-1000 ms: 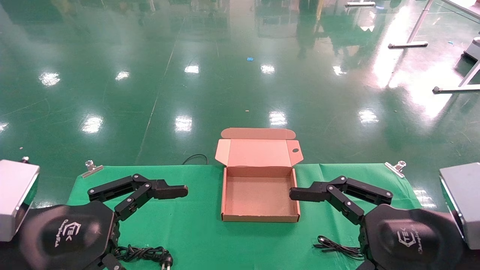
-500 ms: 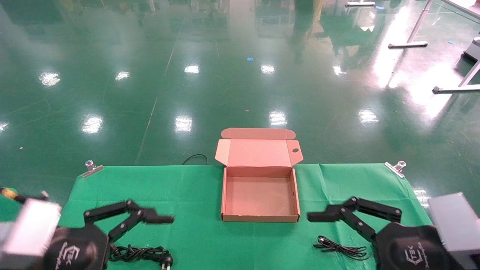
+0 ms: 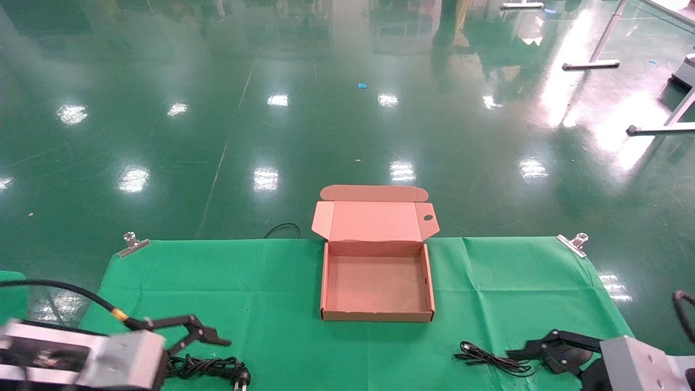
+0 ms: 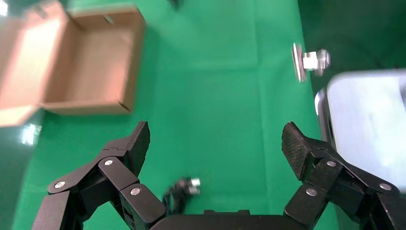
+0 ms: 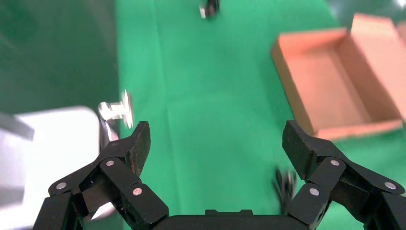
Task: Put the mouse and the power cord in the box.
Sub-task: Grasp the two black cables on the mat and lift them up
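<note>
Both pincers, left (image 4: 214, 143) and right (image 5: 215, 143), hang spread over the tabletop's near corners, box (image 3: 377, 282) empty between; the cord (image 3: 209, 367) beneath the left looks floppy, best pinched across its bundle, mouse itself unseen.

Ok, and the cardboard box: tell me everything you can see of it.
The box is shallow, square, brown cardboard. It sits open and flat at the middle of the green cloth, against the far edge. Its hinged lid stands up behind it, side flaps spread, with a small dark hole near the right corner. Inside it looks empty. Neither claw touches it; only the cloth does.
</note>
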